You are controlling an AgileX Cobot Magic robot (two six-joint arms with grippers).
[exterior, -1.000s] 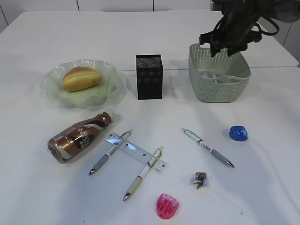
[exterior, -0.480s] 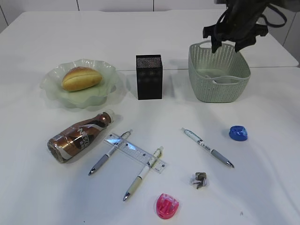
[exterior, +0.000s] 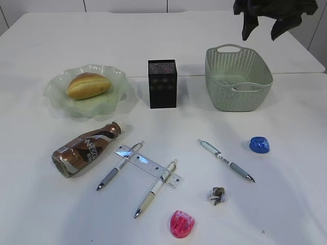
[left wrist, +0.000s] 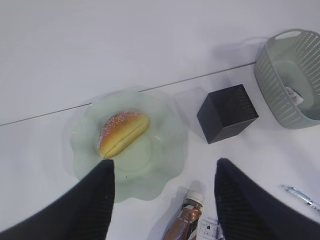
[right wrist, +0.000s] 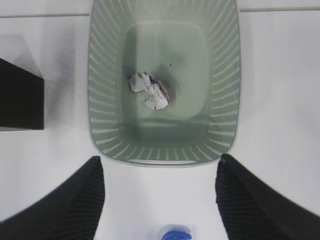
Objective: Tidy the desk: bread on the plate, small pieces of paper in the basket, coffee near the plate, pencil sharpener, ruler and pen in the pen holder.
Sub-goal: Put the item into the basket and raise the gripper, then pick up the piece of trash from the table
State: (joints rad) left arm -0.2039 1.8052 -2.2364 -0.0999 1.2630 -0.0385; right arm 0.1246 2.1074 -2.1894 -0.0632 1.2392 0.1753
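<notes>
Desk stock as I see it from the console.

1. Crumpled paper piece (right wrist: 150,90): lies on the floor of the green basket (exterior: 217,81), far right.
2. Second paper piece (exterior: 217,195): on the table, near right of centre, apart from everything.
3. Bread (exterior: 88,84): on the green plate (exterior: 113,98), far left.
4. Coffee bottle (exterior: 87,148): on its side, near side of the plate, cap toward the far right.
5. Pen holder (exterior: 162,83): black box, upright, between plate and basket.
6. Ruler (exterior: 147,166): clear, lying across 2 pens (exterior: 118,167) at near centre; a 3rd pen (exterior: 226,161) lies alone to the right.
7. Blue sharpener (exterior: 259,144): right; pink sharpener (exterior: 182,224): near edge.
8. Right gripper (exterior: 265,31): above the basket, fingers spread wide, nothing between them.
9. Left gripper (left wrist: 162,197): above the plate and bottle, fingers well apart, holding nothing.
</notes>
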